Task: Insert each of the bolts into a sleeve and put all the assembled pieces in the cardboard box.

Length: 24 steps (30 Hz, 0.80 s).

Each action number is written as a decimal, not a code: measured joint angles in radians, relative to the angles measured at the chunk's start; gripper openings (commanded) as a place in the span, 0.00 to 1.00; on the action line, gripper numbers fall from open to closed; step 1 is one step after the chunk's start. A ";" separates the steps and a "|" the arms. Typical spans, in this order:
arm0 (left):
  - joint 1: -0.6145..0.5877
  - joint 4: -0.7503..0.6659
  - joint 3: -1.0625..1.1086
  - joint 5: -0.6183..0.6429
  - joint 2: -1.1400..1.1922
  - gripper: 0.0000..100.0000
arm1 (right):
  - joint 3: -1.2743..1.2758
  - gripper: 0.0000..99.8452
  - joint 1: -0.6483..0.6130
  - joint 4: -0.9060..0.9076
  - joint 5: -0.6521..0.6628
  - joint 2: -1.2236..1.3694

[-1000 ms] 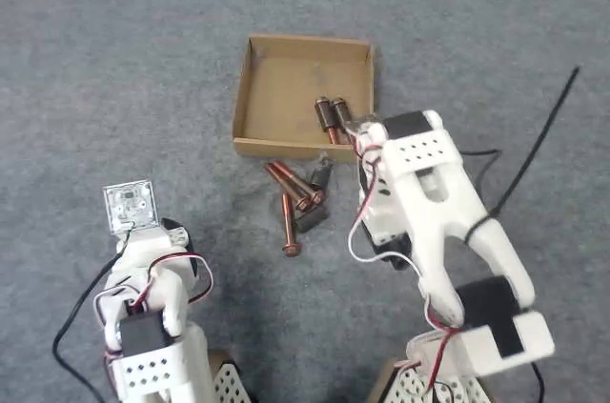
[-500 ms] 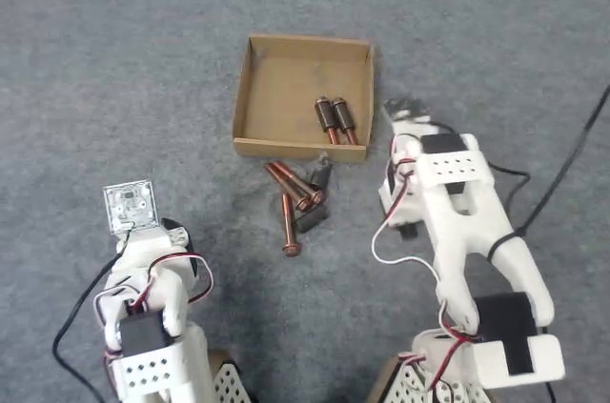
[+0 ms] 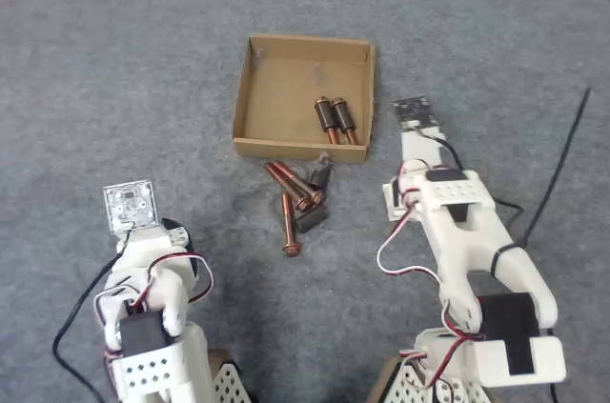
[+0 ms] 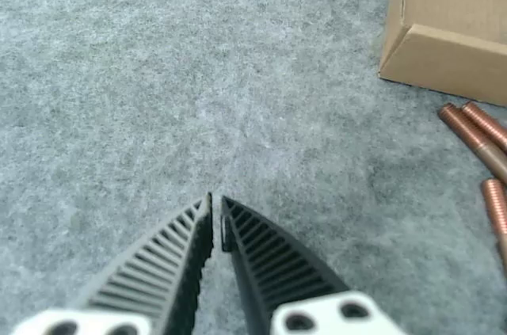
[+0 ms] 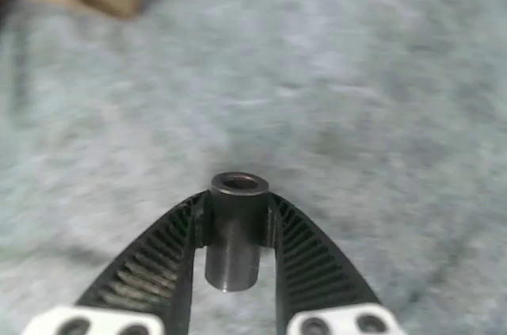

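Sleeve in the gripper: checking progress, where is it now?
Right wrist view: the sleeve is clamped in the right gripper, over carpet just right of the cardboard box.

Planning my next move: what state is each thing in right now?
Left jaws: shut, empty.
Right jaws: shut on a sleeve.
Box: open-topped, holding two assembled pieces.
Bolts: three, loose on the carpet, no sleeves on.
Other sleeves: two, loose beside the bolts.

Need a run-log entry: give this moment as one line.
right gripper: shut on sleeve | left gripper: shut, empty | cardboard box: two assembled pieces
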 measured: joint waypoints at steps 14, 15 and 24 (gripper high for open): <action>0.002 0.152 -0.371 0.003 0.181 0.01 | 0.008 0.01 0.040 -0.026 0.000 0.000; 0.002 0.172 -0.436 0.005 0.249 0.01 | 0.008 0.01 0.040 -0.026 0.000 0.000; 0.000 0.385 -1.056 0.011 0.984 0.01 | 0.008 0.01 0.040 -0.026 0.000 0.000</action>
